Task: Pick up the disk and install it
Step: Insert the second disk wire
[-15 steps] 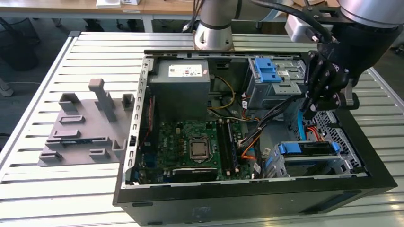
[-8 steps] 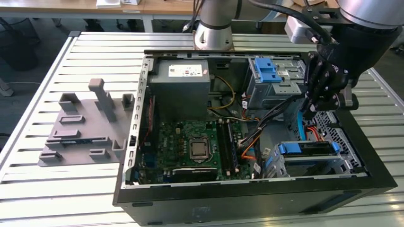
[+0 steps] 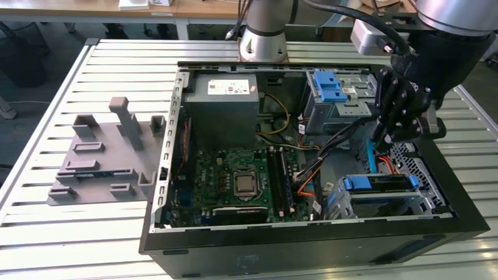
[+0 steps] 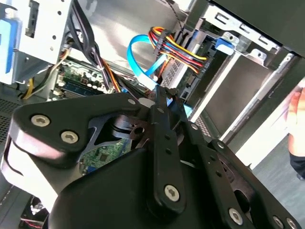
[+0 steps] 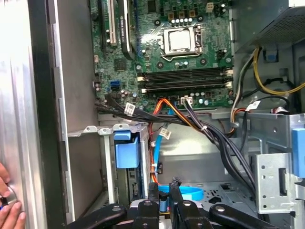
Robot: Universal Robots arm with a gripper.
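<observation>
The disk (image 3: 379,184) sits in the lower drive bay (image 3: 426,203) at the front right corner of the open computer case, seen in the exterior view. Only its blue bracket rail and dark edge show; the label is hidden. In the first wrist view the same blue bracket (image 5: 127,150) stands in the bay slot. My gripper (image 3: 386,139) hangs inside the case just behind that bay, apart from the disk, among the cables. Its fingertips (image 5: 153,190) are slightly parted with nothing held, close to a blue flat cable (image 4: 138,55); the gripper (image 4: 162,94) (image 5: 164,189) shows in both wrist views.
Inside the case are a grey power-supply box (image 3: 225,100), the motherboard (image 3: 241,181) and an upper drive cage with a blue latch (image 3: 333,87). Cable bundles (image 5: 205,131) cross near the gripper. A grey fixture (image 3: 101,157) lies left of the case. A person's hand (image 5: 8,205) rests outside the case wall.
</observation>
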